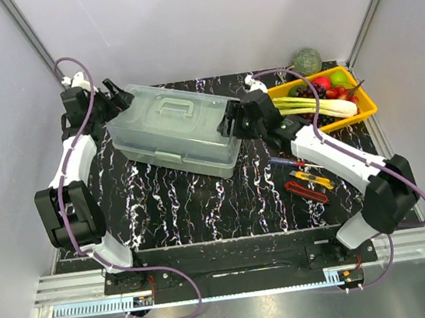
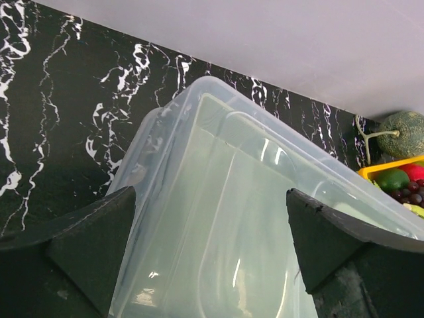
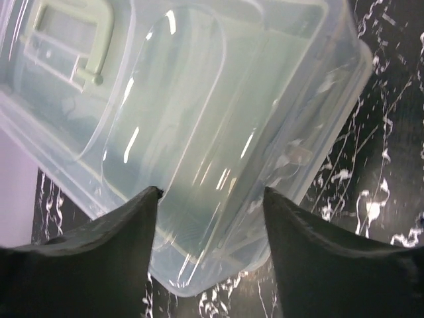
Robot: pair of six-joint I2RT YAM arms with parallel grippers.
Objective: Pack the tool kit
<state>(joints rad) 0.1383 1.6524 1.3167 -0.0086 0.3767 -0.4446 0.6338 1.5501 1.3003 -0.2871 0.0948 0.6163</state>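
Top external view: lidded toolbox [image 1: 173, 129] in the middle of the bench [image 1: 202, 199].
Nearest, by the right arm, a red utility knife [image 1: 305, 192] and a yellow utility knife [image 1: 313, 179] lie loose. Farther back, the left tool [image 2: 209, 199] and right tool [image 3: 211, 193] gape wide at the toolbox's two ends, gripping nothing.

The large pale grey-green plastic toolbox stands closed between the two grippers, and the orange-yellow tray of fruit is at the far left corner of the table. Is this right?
Not quite. The top external view shows the orange-yellow tray at the far right corner. The toolbox does stand closed between the left gripper and the right gripper.
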